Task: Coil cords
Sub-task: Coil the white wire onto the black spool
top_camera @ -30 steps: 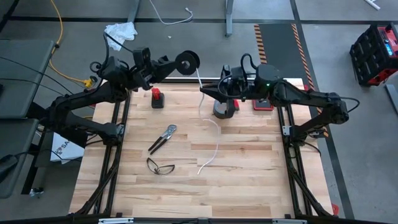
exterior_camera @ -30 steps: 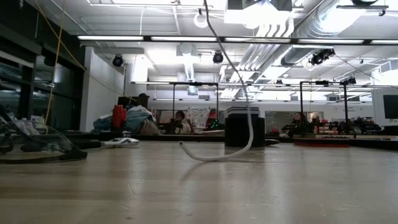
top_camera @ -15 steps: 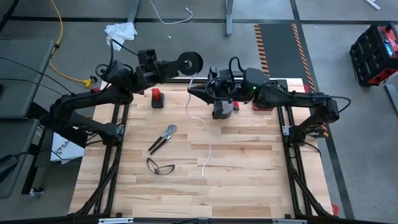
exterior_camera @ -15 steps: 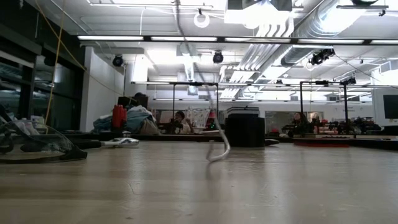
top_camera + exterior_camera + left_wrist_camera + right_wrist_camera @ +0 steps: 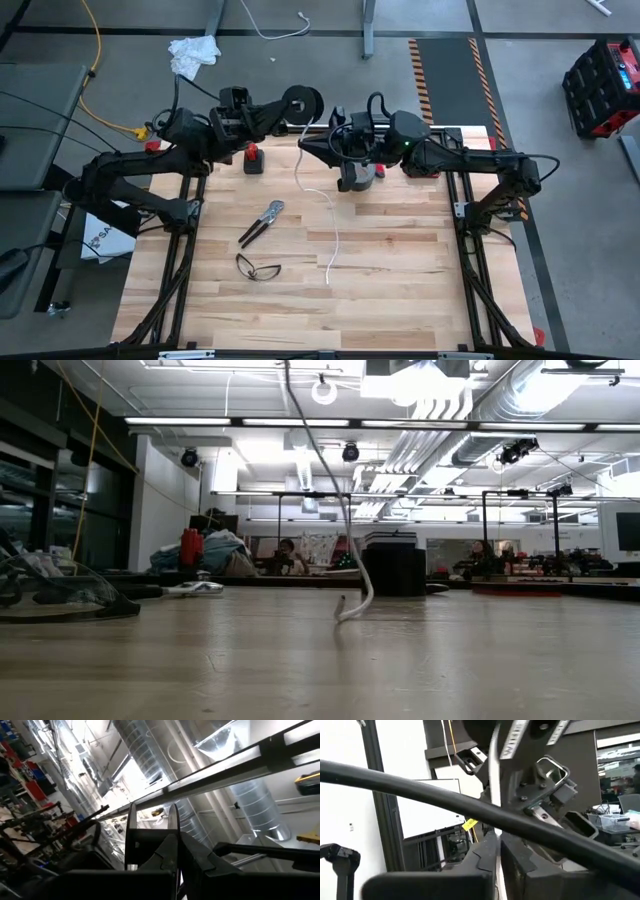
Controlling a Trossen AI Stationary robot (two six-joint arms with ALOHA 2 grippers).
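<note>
Cord [image 5: 332,222] hangs from a black spool [image 5: 301,102] held up over the table's far edge, trailing down to the wooden table [image 5: 400,290], its loose end near the middle. The left gripper [image 5: 272,110] is clenched on the spool. The right gripper [image 5: 305,147], just beside it, grips the cord between 2 closed fingers [image 5: 485,855]. Pliers [image 5: 262,221] and glasses [image 5: 257,267] lie toward the left edge; a red-topped block [image 5: 253,159] sits near the far-left corner and a grey tape roll [image 5: 358,177] near the far edge.
</note>
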